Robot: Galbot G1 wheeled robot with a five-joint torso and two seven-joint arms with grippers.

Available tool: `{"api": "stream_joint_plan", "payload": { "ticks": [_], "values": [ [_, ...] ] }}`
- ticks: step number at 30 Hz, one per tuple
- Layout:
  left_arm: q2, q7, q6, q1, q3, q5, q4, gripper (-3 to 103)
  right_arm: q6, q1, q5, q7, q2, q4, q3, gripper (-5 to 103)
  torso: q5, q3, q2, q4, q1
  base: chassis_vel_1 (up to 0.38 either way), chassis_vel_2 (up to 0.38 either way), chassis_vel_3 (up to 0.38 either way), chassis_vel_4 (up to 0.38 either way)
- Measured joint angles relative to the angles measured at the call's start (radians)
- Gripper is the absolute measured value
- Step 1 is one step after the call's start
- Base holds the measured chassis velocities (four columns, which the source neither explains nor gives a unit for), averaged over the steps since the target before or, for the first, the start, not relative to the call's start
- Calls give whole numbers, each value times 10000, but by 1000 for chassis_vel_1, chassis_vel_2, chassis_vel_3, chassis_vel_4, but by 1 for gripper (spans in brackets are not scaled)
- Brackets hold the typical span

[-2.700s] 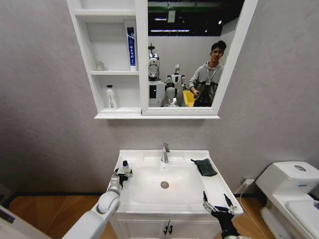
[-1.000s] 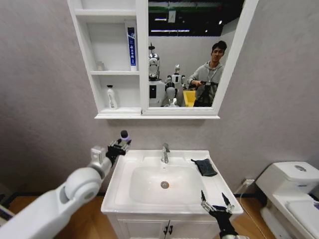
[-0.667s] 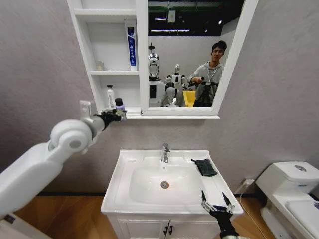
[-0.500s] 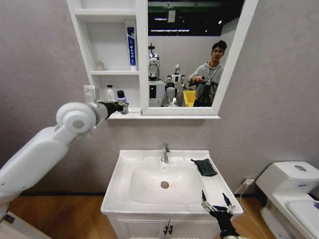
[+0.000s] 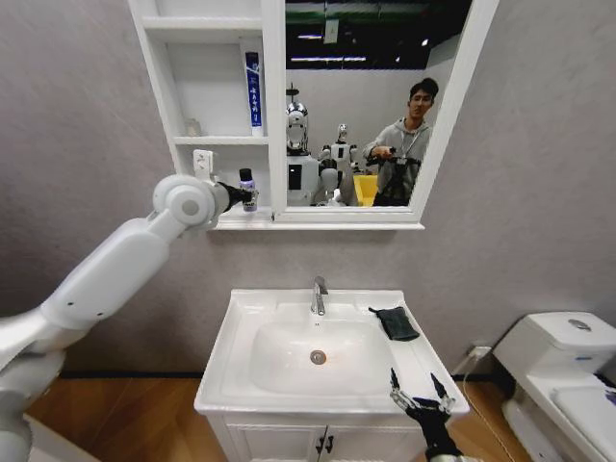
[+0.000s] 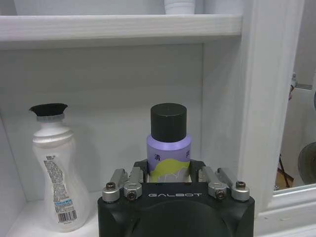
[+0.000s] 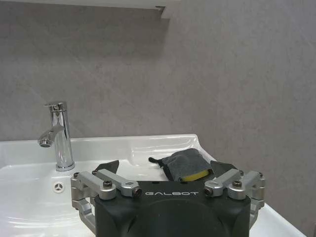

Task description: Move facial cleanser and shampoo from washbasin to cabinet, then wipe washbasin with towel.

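My left gripper [image 5: 241, 195] [image 6: 168, 174] is shut on a small purple-and-green bottle [image 5: 247, 184] [image 6: 168, 144] with a black cap. It holds the bottle upright inside the lowest niche of the white cabinet [image 5: 207, 87]. A white bottle [image 6: 57, 177] with a black cap stands beside it in the same niche. I cannot read which is cleanser or shampoo. The dark towel [image 5: 395, 322] [image 7: 185, 165] lies folded on the washbasin [image 5: 221, 366] rim, right of the tap [image 5: 319, 295]. My right gripper [image 5: 421, 397] [image 7: 168, 186] is open over the front right rim.
A tall blue-and-white tube [image 5: 252, 91] and a small item [image 5: 193, 127] stand in the middle niche. The mirror [image 5: 366, 106] fills the cabinet's right half. A white toilet [image 5: 568, 375] stands to the right of the vanity.
My left arm lifted the small bottle from the washbasin's left rim up to the cabinet and moved it into the lowest niche. The right gripper stayed put.
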Motion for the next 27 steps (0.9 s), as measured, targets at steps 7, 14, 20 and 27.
{"api": "stream_joint_plan", "payload": {
  "ticks": [7, 14, 20, 27],
  "values": [
    [-107, 267, -24, -62, 145, 409, 505, 43, 178, -73, 55, -52, 32, -160, 72, 100, 0, -1, 0, 2, -1, 0, 0, 0, 0],
    [-128, 446, -30, 110, 168, 834, 526, 43, 185, -32, 138, -51, -32, -161, 94, 100, -1, -1, 0, 3, -1, 0, 0, 0, 0],
    [-197, 459, -38, 154, 179, 1019, 671, 51, 194, -18, 138, -55, 20, -162, 83, 100, -1, -1, 0, 0, 0, 0, 0, 0, 0],
    [-80, 487, -44, 206, 173, 1063, 585, 78, 264, -41, 194, -55, 21, -199, 170, 100, -1, -1, 0, 1, -2, 0, 0, 0, 0]
  ]
}}
